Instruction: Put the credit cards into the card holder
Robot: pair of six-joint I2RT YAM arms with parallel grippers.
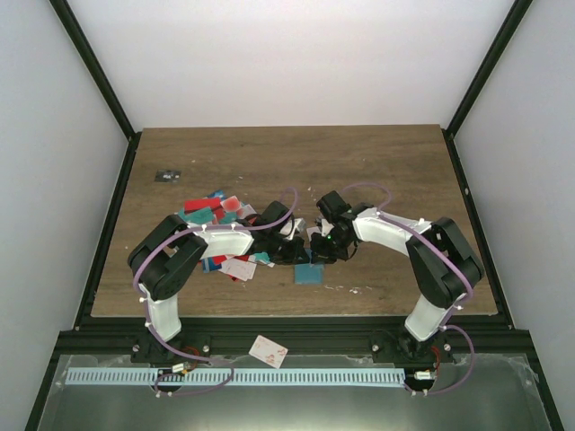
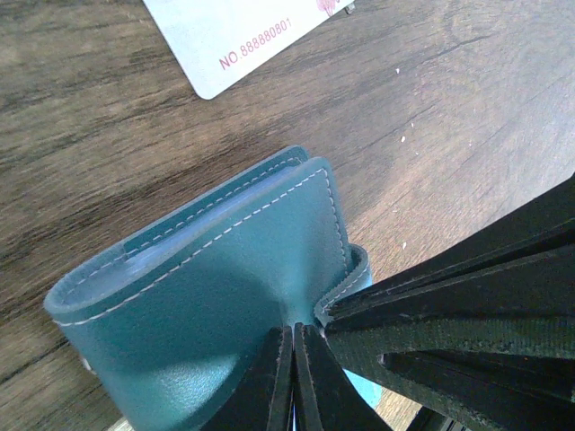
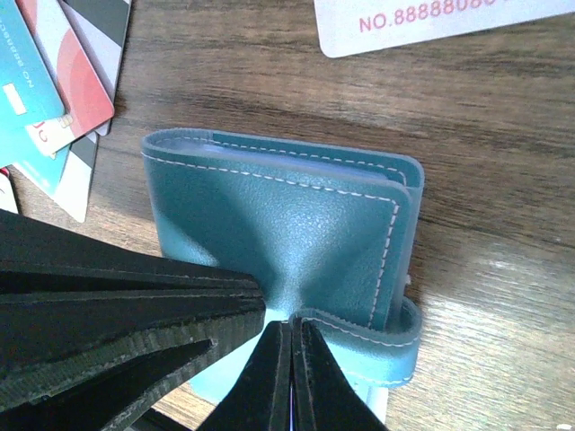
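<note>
Left hand (image 2: pixel 292 359): fingers fully closed, pinching the edge of the card holder's (image 2: pixel 225 305) front cover.
Right hand (image 3: pixel 292 359): fingers fully closed, pinching the holder's small tab (image 3: pixel 377 328).
Card holder position: held between both hands near the middle of the surface (image 1: pixel 287 153), low over the wood. Whether it touched the wood could not be told.
Card holder condition: folded shut with the stitched cover outward. No card was seen in its pockets.
Cards (image 1: pixel 208 214): heaped loose on the surface to the left of the hands. A white numbered card (image 2: pixel 243 36) lay near the holder. One more card (image 1: pixel 268 350) lay off the surface on the near ledge.
Completed: holder gripped by both hands, judged as preparation for opening it.
Remaining: open the holder, then pick up and insert every card. The task was judged barely begun.
</note>
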